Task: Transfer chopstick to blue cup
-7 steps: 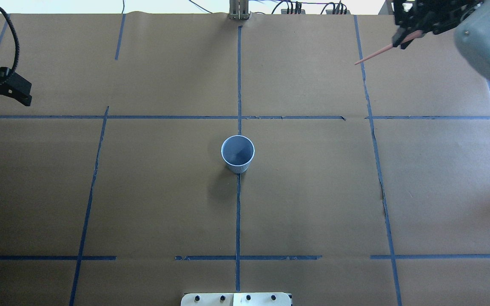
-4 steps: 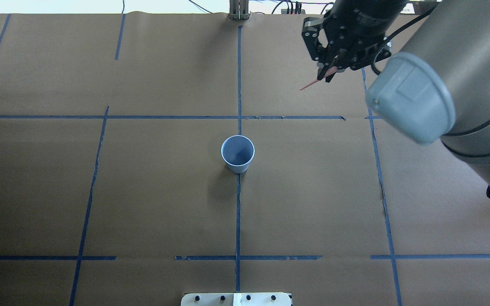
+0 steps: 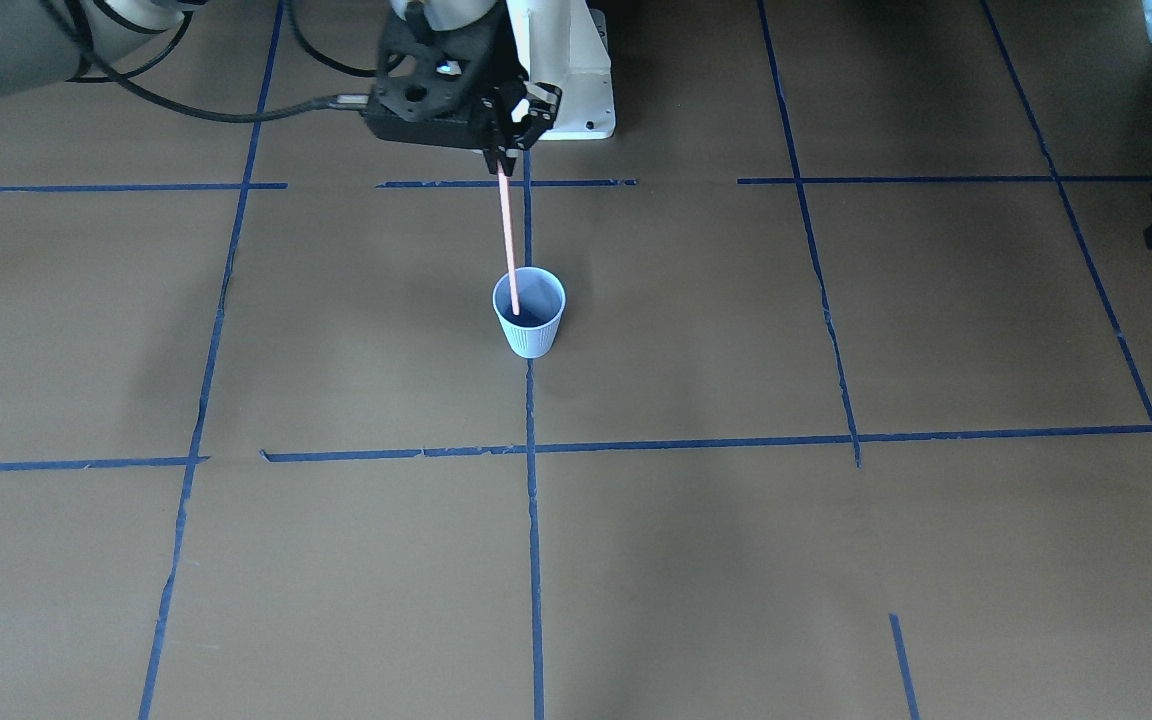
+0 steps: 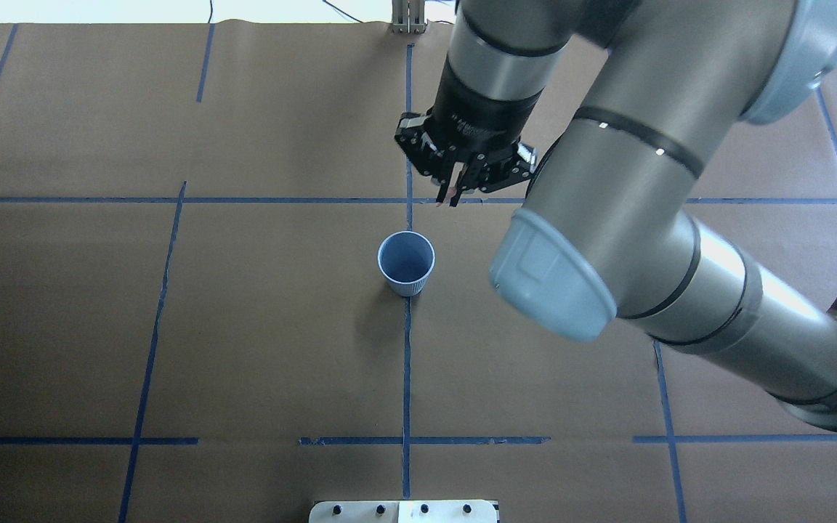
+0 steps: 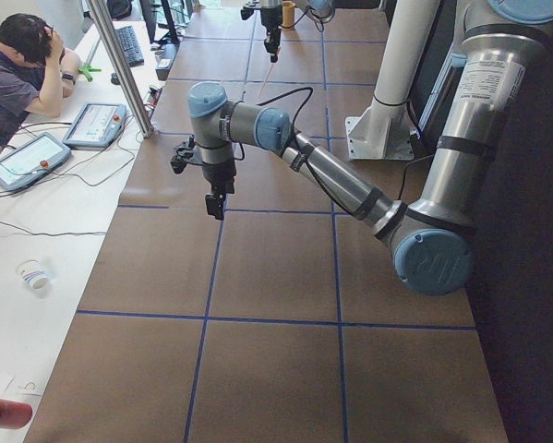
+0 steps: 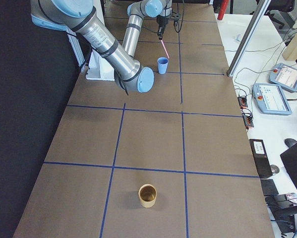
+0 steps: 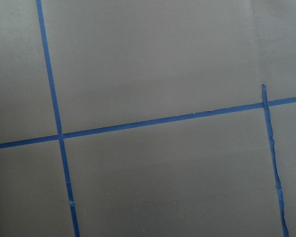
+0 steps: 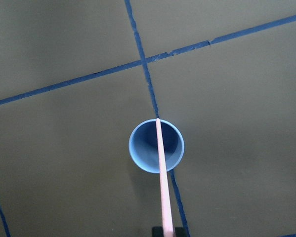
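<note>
Here the right gripper (image 3: 502, 155), upper centre of the front view, pinches the chopstick (image 3: 508, 240) by its top, its tip at the mouth of the blue cup (image 3: 530, 335) mid-frame. Released while tilted, the long stick could lever the cup over.

I can read no text, brand or number in any view. The pale sticker (image 5: 483, 81) on the left arm (image 5: 350, 185) carries print too small for me to make out. The pendant screens (image 6: 270, 95) show me only blurred blocks, nothing legible.
</note>
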You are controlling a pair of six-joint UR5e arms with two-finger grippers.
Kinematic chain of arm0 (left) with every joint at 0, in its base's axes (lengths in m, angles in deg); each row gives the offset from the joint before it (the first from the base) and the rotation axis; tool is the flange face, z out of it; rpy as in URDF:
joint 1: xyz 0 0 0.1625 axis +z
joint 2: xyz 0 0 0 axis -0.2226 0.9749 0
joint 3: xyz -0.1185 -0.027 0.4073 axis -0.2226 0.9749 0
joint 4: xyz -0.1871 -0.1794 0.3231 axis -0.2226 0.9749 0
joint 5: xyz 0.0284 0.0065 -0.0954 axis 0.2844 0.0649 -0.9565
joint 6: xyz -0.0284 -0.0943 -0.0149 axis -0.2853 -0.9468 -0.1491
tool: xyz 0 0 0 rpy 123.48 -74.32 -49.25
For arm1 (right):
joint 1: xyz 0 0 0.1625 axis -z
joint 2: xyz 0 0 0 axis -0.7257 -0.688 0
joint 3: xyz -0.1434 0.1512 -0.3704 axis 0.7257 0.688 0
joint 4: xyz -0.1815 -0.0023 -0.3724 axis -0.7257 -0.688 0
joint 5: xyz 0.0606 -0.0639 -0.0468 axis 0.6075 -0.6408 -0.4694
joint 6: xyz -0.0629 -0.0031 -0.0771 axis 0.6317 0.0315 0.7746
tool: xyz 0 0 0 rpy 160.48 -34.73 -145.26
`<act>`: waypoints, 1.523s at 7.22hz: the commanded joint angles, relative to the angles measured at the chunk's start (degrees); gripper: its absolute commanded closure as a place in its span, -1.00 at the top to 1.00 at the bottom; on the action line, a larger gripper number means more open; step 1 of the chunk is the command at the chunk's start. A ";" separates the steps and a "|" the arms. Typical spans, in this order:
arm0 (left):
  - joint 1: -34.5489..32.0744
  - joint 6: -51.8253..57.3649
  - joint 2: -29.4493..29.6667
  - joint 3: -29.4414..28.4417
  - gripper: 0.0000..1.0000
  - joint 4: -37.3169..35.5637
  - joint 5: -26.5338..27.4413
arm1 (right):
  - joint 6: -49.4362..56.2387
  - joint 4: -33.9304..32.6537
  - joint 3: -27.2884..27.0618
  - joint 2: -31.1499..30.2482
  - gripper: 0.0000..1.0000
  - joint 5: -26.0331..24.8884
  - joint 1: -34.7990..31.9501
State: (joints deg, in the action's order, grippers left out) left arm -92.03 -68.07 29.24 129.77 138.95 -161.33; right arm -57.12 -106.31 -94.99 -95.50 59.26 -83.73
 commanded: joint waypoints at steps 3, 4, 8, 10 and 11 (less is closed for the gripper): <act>-0.11 0.14 -0.15 0.04 1.00 0.10 -0.01 | -1.82 3.06 1.90 -1.87 -0.95 -1.21 3.63; -0.11 0.14 -0.15 -0.05 1.00 0.10 -0.01 | -1.74 3.06 1.90 -2.92 -0.94 -1.30 3.72; -0.20 0.14 -0.15 -0.05 1.00 0.10 -0.01 | -0.94 3.41 1.90 -3.90 1.00 -1.39 3.81; -0.20 0.23 -0.32 -0.22 1.00 0.10 -0.01 | 0.28 4.10 0.59 -3.81 1.00 -0.95 0.67; -0.28 0.23 -0.76 -0.40 1.00 0.88 -0.01 | 0.72 4.81 -1.95 -5.90 1.00 -0.25 -2.40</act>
State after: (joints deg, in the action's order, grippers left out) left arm -92.25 -67.87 28.86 129.55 139.25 -161.34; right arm -57.09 -102.23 -94.68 -99.86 58.31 -82.94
